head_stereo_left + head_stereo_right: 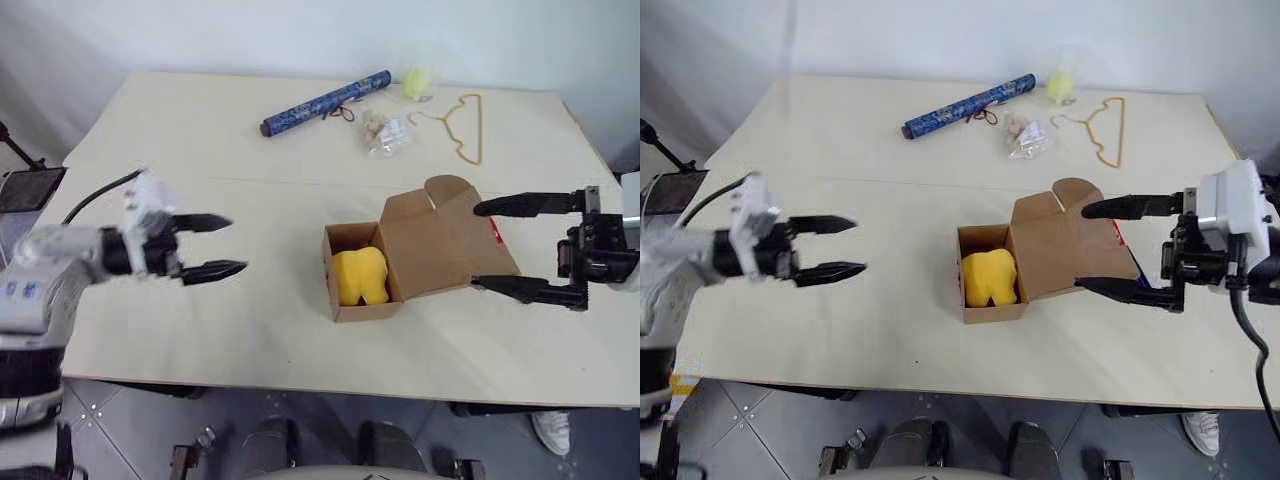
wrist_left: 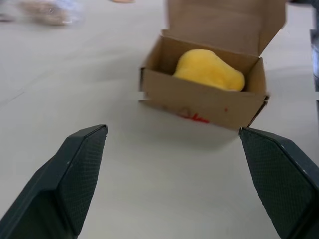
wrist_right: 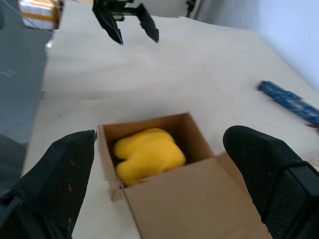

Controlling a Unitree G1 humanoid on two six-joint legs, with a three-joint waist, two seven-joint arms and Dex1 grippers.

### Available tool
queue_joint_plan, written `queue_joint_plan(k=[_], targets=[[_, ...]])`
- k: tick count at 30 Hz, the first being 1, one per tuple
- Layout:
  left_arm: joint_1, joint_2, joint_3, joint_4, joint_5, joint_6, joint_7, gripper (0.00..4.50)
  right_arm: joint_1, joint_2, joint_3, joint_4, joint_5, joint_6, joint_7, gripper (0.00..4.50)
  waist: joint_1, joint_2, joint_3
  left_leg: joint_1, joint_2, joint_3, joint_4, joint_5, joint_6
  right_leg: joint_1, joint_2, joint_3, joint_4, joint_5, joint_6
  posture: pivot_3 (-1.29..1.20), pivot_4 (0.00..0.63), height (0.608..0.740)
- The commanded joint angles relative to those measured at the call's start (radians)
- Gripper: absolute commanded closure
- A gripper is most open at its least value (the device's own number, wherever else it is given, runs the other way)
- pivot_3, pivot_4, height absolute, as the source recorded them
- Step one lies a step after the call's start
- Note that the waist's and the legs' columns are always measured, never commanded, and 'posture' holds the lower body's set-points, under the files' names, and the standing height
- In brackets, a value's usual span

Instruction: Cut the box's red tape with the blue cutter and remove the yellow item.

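Nearest cam: both my tools, fingers spread wide, nothing held. Left tool [image 1: 212, 246] hovers over bare desk, well apart from the box. Right tool [image 1: 505, 247] hangs at the box's far side, one finger above the open lid, the other by its lower edge.
Box [image 1: 360, 300]: on the desk [image 1: 200, 130], near centre, lid folded back flat toward my right tool. Open on top.
Red tape [image 1: 494, 232]: just a sliver showing at the lid's outer edge, beside my right tool. Looks cut already, judging by the open lid.
Yellow thing [image 1: 360, 277]: lumpy, soft-looking, sits inside the box, filling most of it. Not out yet.
Blue cutter: can't pick it out w/ certainty.
Far side of desk: long patterned blue roll [image 1: 325, 102], small clear bag [image 1: 385, 133], pale yellow-green ball [image 1: 416, 80], wire hanger [image 1: 465, 127]. All well apart from the box.
Step left, my guess: reach in, lift the yellow thing out.
Risk 1: box is light & loose; a pinch from one side prob. drags or tips it, since nothing steadies it.
Risk 2: snug fit, so box may lift w/ the item.
Risk 3: soft lump may squash & slip if gripped shallow.
Risk 4: finger catching the box wall on the way in.
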Motion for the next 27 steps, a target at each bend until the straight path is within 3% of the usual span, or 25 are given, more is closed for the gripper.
queue_joint_plan(k=[1, 6, 9, 15, 19, 27], targets=[[-0.194, -0.115, -0.163, 0.036, 0.056, 0.068, 0.009, 0.02, 0.065, -0.014, -0.09, -0.026, -0.021, -0.003, 0.003, 0.0, 0.005, 0.0, 0.0, 0.0, 0.001, 0.0, 0.0, 0.0, -0.001, 0.0, 0.001, 0.0, 0.0, 0.0, 0.0, 0.0, 0.15, 0.74], [-0.398, -0.319, -0.443, 0.264, 0.303, -0.186, -0.019, 0.02, 0.236, 0.025, -0.209, -0.104, -0.046, -0.001, -0.007, 0.0, 0.004, -0.001, 0.0, 0.0, 0.0, 0.005, -0.001, 0.0, -0.001, -0.002, 0.002, 0.0, -0.001, 0.0, 0.0, 0.0, 0.15, 0.74], [-0.426, -0.405, -0.472, 0.359, 0.334, -0.249, -0.048, 0.02, 0.299, 0.041, -0.243, -0.158, -0.029, 0.024, -0.04, 0.0, -0.005, -0.001, 0.0, 0.0, 0.001, 0.01, -0.002, 0.0, -0.001, -0.002, 0.003, 0.001, -0.003, 0.0, 0.0, 0.0, 0.15, 0.74], [-0.458, -0.478, -0.539, 0.498, 0.454, -0.375, -0.084, 0.02, 0.402, 0.08, -0.314, -0.258, 0.016, 0.1, -0.107, 0.0, -0.003, -0.002, 0.001, 0.0, 0.002, 0.004, -0.001, 0.0, -0.001, -0.003, 0.002, 0.002, -0.002, 0.0, -0.001, 0.0, 0.15, 0.74], [-0.48, -0.526, -0.538, 0.599, 0.494, -0.418, -0.1, 0.82, 0.442, 0.098, -0.324, -0.297, 0.036, 0.115, -0.128, 0.0, 0.004, -0.002, 0.001, -0.001, 0.001, 0.001, 0.003, 0.0, 0.0, -0.001, 0.002, 0.002, -0.002, 0.0, -0.001, 0.0, 0.15, 0.74], [-0.504, -0.607, -0.435, 0.688, 0.457, -0.459, -0.122, 3.24, 0.459, 0.124, -0.304, -0.318, 0.046, 0.098, -0.168, 0.0, 0.009, -0.002, 0.001, -0.002, 0.002, 0.0, 0.008, -0.001, 0.002, 0.0, 0.001, 0.002, 0.0, 0.0, -0.001, 0.0, 0.15, 0.74]])
